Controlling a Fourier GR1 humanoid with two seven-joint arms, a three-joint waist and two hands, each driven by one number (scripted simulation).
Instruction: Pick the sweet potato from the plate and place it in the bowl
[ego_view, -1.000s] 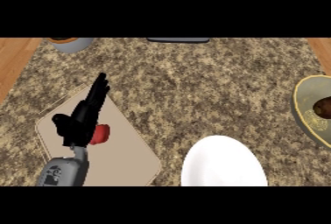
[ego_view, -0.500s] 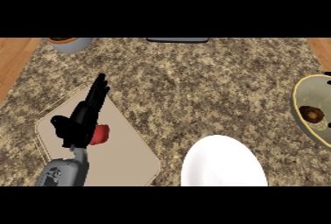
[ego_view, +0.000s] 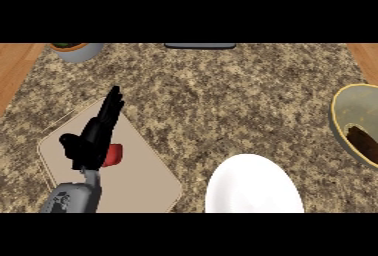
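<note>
Left hand (ego_view: 94, 140) over beige board (ego_view: 148, 175) at near left, fingers straight and together, thumb out, holding nothing, red item (ego_view: 113, 155) just beside it, white bowl (ego_view: 252, 187) near centre, sweet potato (ego_view: 363, 140) on plate (ego_view: 343, 107) at right edge.

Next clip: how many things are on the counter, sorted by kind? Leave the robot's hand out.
Dishes: 2 (white bowl, olive plate)
Vegetables: 1 (sweet potato on the plate)
Boards: 1 (beige board)
Pots: 1 (grey pot)
Kind unclear: 2 (red item on the board, dark item at the far edge)
Total: 7
</note>
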